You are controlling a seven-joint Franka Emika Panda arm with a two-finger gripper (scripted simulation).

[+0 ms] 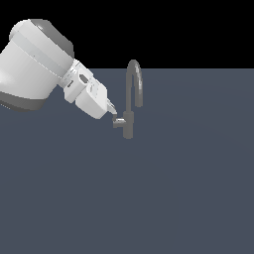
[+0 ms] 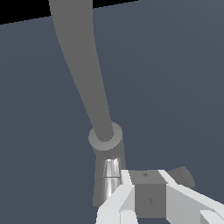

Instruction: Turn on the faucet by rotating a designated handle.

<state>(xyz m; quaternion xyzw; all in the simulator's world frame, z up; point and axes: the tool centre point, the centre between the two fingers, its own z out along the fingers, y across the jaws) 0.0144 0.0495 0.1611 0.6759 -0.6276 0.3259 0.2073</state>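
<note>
Counter (image 1: 149, 198) carries only the faucet (image 1: 130, 99), standing well short of its far edge with the arched spout up, and the arm reaches in from the exterior view's left. Its fingers (image 2: 114, 205) sit right at the short handle (image 2: 111, 174) off the base; whether they are clamped on it I cannot tell, so a turn could slip off the shiny stub or jam against the base.

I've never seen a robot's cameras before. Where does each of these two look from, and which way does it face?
Exterior view: off the arm, above the floor, looking slightly down at the faucet; the white arm and gripper come in from its left.
Wrist view: on the wrist, close up, looking past the fingers at the faucet's base and handle.
Shared: faucet, handle, gripper.
</note>
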